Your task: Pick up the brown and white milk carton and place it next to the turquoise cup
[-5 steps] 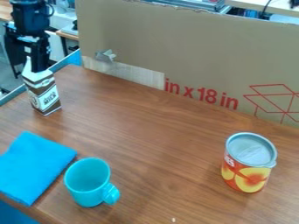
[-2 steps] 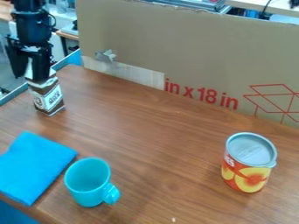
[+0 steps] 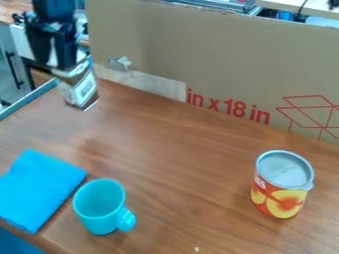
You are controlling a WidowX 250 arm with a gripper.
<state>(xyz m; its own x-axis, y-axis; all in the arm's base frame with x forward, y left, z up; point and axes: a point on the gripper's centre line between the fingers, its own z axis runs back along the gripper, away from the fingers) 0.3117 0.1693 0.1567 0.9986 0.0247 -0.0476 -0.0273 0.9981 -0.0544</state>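
At the upper left, the black gripper [image 3: 61, 65] is shut on the top of a brown and white carton [image 3: 83, 90]. The carton hangs below it, slightly tilted and blurred, near the table's back left edge. A folded blue cloth [image 3: 36, 188] lies at the lower left. Beside it stands an open turquoise mug [image 3: 99, 206], with its handle towards the lower right. A can [image 3: 281, 186] with a grey lid and a red and yellow label stands upright at the right.
A tall cardboard panel [image 3: 205, 54] with red print stands along the back of the wooden table [image 3: 172, 163]. A blue-grey rail [image 3: 28, 99] edges the table's left side.
The gripper and the carton have moved together to the right and up in the view. Cloth, mug and can have stayed where they were.
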